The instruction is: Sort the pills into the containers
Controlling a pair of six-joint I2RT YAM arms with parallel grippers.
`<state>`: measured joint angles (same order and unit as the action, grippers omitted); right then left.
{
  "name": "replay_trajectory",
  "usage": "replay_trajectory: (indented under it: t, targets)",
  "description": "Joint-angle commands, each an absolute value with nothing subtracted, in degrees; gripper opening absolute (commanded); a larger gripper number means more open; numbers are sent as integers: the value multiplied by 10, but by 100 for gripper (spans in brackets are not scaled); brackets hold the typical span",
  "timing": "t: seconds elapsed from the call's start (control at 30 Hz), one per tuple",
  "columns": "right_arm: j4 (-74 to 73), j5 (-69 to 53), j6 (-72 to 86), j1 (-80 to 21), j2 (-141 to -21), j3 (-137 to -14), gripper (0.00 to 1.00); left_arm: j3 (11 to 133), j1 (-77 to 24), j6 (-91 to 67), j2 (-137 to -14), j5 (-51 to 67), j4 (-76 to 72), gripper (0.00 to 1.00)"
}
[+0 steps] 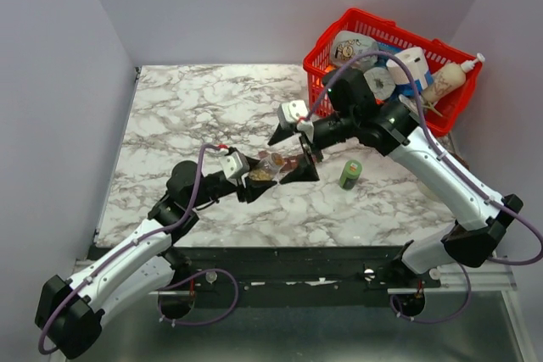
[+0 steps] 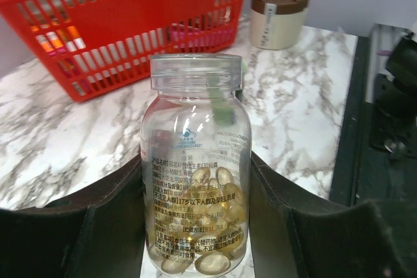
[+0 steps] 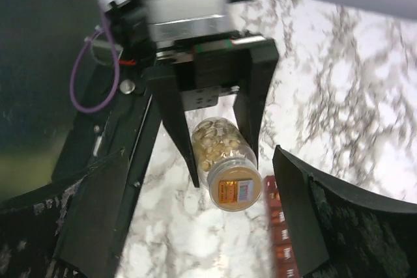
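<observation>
Starting with the pills (image 2: 210,190): you see a heap of yellow capsules, too many to count, in the lower part of one clear bottle (image 2: 195,115). The left gripper (image 2: 195,180) clamps that bottle between both fingers. The right gripper (image 3: 201,161) stands spread wide at the bottle's cap end, holding nothing. One red-brown organiser strip (image 3: 281,239) lies just beside it; you cannot tell what its compartments contain. Further out: one red basket (image 2: 98,43) holding several items, one small green bottle (image 1: 350,174) and one brown-lidded jar (image 2: 279,14).
</observation>
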<state>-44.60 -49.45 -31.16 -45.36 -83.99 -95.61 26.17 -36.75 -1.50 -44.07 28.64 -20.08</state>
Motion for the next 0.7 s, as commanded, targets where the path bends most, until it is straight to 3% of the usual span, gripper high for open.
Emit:
replay_trajectory:
  t: [0.0, 0.13, 0.33, 0.67]
  targets:
    - [-719, -619, -689, -453, -835, -998, 100, 295, -365, -3, -434, 413, -160, 0]
    - [-757, -615, -779, -454, -847, -986, 100, 312, -365, 5, -455, 473, -140, 0]
    - [-723, -600, -762, -456, -846, -954, 95, 308, -364, -43, -470, 513, -186, 0]
    - [-621, -551, -680, -457, -837, -905, 72, 294, -363, -97, -488, 532, -265, 0]
